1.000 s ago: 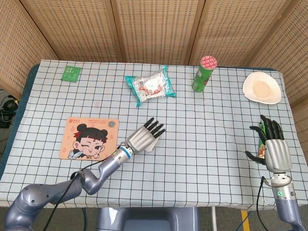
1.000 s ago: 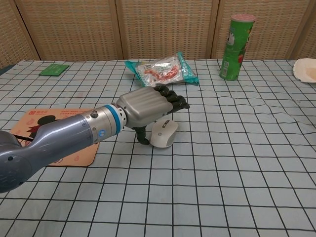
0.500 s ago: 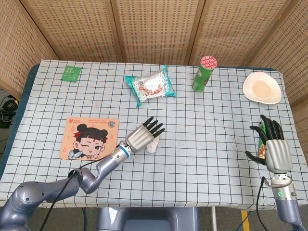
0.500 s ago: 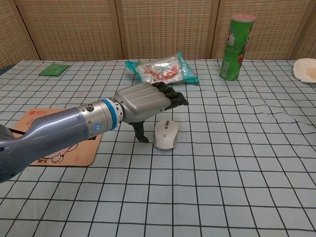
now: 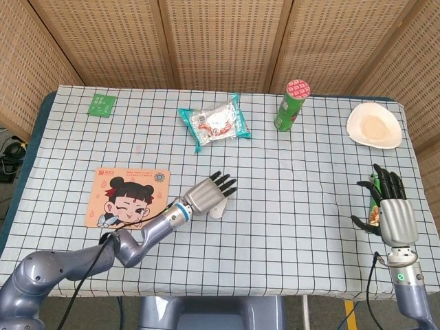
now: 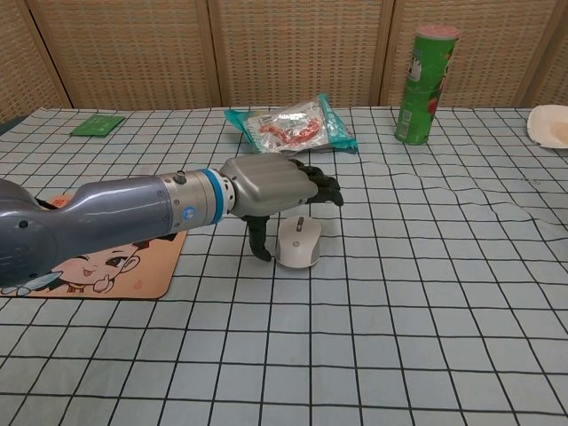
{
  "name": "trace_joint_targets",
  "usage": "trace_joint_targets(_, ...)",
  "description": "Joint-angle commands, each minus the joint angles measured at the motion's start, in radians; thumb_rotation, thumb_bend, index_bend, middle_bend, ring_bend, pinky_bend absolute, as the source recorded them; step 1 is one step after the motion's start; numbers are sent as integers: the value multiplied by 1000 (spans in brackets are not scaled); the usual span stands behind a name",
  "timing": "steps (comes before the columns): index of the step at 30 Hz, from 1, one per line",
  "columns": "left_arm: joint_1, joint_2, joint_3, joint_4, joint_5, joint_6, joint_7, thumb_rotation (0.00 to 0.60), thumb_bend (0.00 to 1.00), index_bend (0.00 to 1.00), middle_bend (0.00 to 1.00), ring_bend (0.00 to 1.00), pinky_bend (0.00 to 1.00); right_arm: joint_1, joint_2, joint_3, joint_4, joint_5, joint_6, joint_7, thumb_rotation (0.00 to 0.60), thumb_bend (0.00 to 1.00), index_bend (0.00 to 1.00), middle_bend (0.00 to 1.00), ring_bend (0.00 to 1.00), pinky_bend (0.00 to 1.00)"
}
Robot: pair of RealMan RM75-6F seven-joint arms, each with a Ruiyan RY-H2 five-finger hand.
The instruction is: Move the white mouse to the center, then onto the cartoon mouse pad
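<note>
The white mouse (image 6: pixel 299 241) lies on the checked cloth near the table's middle; in the head view the mouse (image 5: pixel 216 210) peeks out just below the fingers. My left hand (image 6: pixel 273 188) hovers palm-down over it, fingers stretched forward above it and apart, thumb pointing down beside the mouse's left side. It does not grip the mouse. From the head camera, this left hand (image 5: pixel 206 194) sits right of the cartoon mouse pad (image 5: pixel 127 197), whose pad corner (image 6: pixel 133 271) shows under the forearm. My right hand (image 5: pixel 389 208) is held open near the table's right edge.
A snack packet (image 5: pixel 214 122) lies at the back centre. A green can (image 5: pixel 291 104) stands at the back right, with a white plate (image 5: pixel 373 125) beyond it. A small green packet (image 5: pixel 102 104) is at the back left. A small coloured item shows beside my right hand.
My left hand has turned flatter, palm down, and its forearm has levelled out over the pad side. The mouse has barely moved. The right hand is still.
</note>
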Motion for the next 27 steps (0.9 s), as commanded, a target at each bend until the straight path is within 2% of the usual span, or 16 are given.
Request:
trace_joint_targets(1,-16,0,0,4,3,-6,-15,600,0,154,40,10,117,0,-1,1,1,0,1,-1,600,158,314,26,0,8)
trace_joint_targets(7,-32,-8,18,23,33,2,-40,600,0,242,111,60,150,0,-3,2,4,-2,4,0,600,158,317,30,0,8)
trace_joint_targets(15,-43,-15,43,48,42,-16,-63,600,5,300,153,92,172,-2,-3,4,5,-8,13,0,600,157,332,36,0,8)
trace_joint_targets(18,-38,-16,46,50,55,16,-68,600,68,431,252,173,230,-3,-4,6,6,-9,18,3,600,157,333,37,0,7)
trace_joint_targets(20,-33,-15,49,53,74,54,-75,600,156,523,330,239,275,-3,-5,6,8,-10,20,4,600,157,334,38,0,8)
trace_joint_targets(23,-28,-6,59,55,102,92,-97,600,206,579,376,279,303,-2,-6,6,11,-10,18,3,600,158,336,40,0,8)
trace_joint_targets(27,-20,35,88,45,154,148,-129,600,226,602,394,295,317,-3,-6,6,12,-8,16,3,600,157,338,40,0,8)
